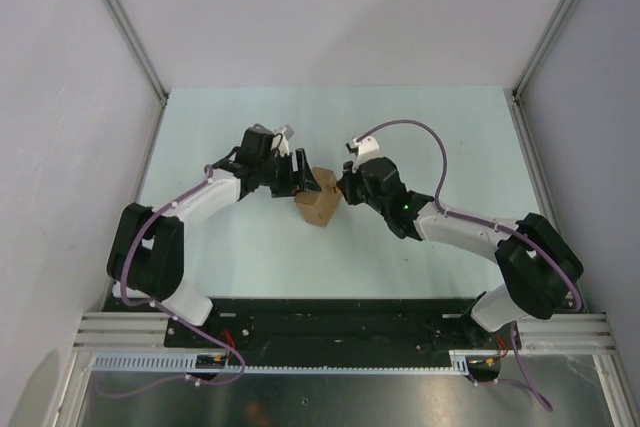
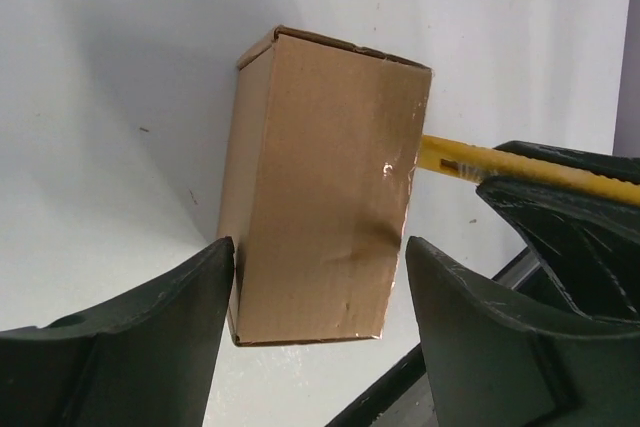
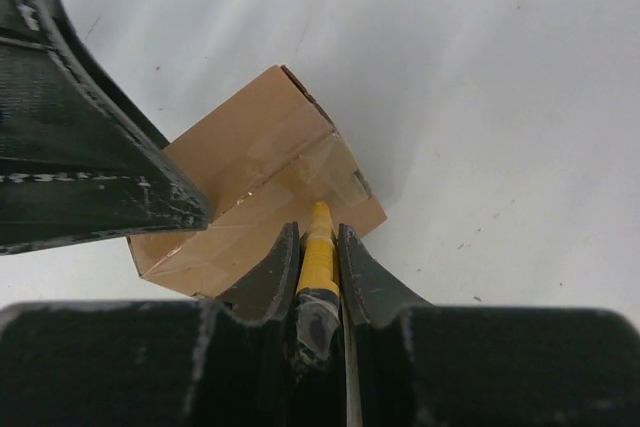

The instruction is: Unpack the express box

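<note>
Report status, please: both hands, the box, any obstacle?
Left hand open, flanking express box. Right hand shut on utility knife, tip at box tape. No obstacle seen.

The left arm (image 1: 195, 202) and the right arm (image 1: 462, 227) are built alike, with smooth white shells on the long links and chunky black housings at the joints. Each has a big rounded black block (image 1: 150, 252) low down near its base. A thin purple cable (image 1: 412, 129) runs along each arm and arches free above the right wrist. A small green light (image 1: 406, 206) glows on the right forearm. The fingers (image 2: 130, 347) are matt black, broad and curved, their edges scuffed with pale scratches.
</note>
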Robot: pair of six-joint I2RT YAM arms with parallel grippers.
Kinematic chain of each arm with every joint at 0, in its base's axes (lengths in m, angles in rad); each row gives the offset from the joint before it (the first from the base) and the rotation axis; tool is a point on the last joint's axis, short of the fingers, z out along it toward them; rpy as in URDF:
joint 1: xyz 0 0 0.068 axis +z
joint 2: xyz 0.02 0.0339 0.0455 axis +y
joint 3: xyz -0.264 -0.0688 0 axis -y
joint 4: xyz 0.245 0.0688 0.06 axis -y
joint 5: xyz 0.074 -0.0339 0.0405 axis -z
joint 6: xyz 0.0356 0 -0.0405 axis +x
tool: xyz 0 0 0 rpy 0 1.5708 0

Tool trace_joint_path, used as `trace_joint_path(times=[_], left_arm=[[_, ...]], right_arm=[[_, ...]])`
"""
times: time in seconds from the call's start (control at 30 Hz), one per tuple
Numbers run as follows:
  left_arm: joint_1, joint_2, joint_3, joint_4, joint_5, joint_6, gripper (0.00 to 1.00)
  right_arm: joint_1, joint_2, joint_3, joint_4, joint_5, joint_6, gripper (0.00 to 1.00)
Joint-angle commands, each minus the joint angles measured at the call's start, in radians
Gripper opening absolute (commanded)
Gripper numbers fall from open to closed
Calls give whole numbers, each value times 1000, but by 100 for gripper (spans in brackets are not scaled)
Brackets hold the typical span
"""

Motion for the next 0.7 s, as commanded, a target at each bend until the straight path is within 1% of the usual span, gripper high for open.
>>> trace_joint_path(times=[0.0, 0.1, 0.27, 0.47, 0.6, 0.67], left_arm=[[1, 19, 42, 31, 30, 34, 75], [-1, 33, 58, 32, 40, 34, 74], [-4, 59, 77, 31, 67, 57, 74], [-4, 65, 109, 32, 101, 80, 81], [-1, 77, 126, 32, 103, 91, 82], [-2, 89, 131, 34, 106, 88, 82]], right_arm=[[-10, -3, 9, 76, -22, -71, 0], [-26, -60, 9, 29, -23, -112, 0], [-49, -169, 9, -111, -61, -155, 0], [-58, -289, 10, -249, -132, -157, 0], [-56, -344, 15, -284, -169, -158, 0], [-53, -359, 16, -287, -231, -166, 0]])
